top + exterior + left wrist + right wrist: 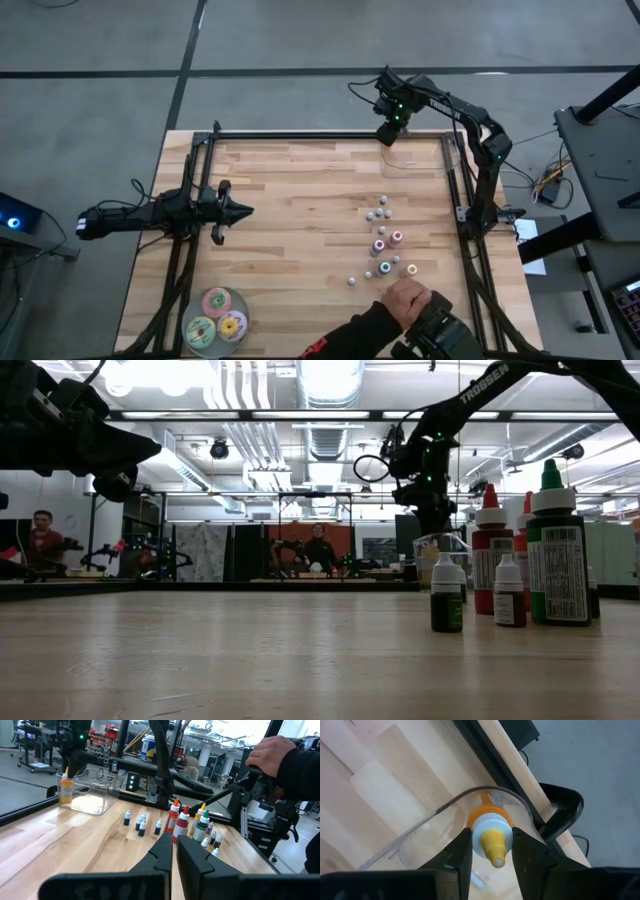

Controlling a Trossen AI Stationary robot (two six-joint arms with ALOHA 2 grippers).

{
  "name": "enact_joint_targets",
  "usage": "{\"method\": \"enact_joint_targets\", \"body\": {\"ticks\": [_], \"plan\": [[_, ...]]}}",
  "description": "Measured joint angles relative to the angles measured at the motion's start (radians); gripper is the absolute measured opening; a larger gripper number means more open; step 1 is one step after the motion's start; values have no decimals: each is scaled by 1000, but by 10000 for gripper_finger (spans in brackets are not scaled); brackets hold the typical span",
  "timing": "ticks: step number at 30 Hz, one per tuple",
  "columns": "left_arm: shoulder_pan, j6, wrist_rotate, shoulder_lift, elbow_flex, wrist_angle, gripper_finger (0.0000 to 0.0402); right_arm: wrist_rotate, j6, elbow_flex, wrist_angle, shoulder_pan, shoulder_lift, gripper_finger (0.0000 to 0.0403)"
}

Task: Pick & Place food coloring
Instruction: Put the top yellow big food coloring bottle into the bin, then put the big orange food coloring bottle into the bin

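The food coloring bottles (385,240) stand upright in a loose cluster on the table's right half; they also show in the low view (545,555) and the left wrist view (185,822). My right gripper (390,132) is at the far right corner, shut on one orange-yellow bottle (490,832) over a clear plastic container (445,827). My left gripper (235,210) hovers shut over the table's left half, far from the bottles. My right gripper pinches the orange-yellow bottle between its two fingers (457,852) at the white collar (492,825) below the yellow nozzle. The fingers come from above, pointing down. The bottle hangs upright inside the clear container (90,795); whether its base touches the container's floor, I cannot tell.
A person's hand (405,298) in a dark sleeve reaches over the table's near edge, right beside the bottle cluster. Three flat round discs (215,315) lie at the near left corner. A black frame rail (320,135) runs along the far edge. Bare wood lies between the arms.
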Motion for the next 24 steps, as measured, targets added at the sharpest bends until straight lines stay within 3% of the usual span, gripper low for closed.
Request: {"method": "enact_joint_targets", "body": {"ticks": [11, 24], "plan": [[0, 0, 0, 0, 0, 0, 0, -1, -11, -17, 14, 0, -2, 164], [0, 0, 0, 0, 0, 0, 0, -3, -18, -17, 8, 0, -50, 171]]}}
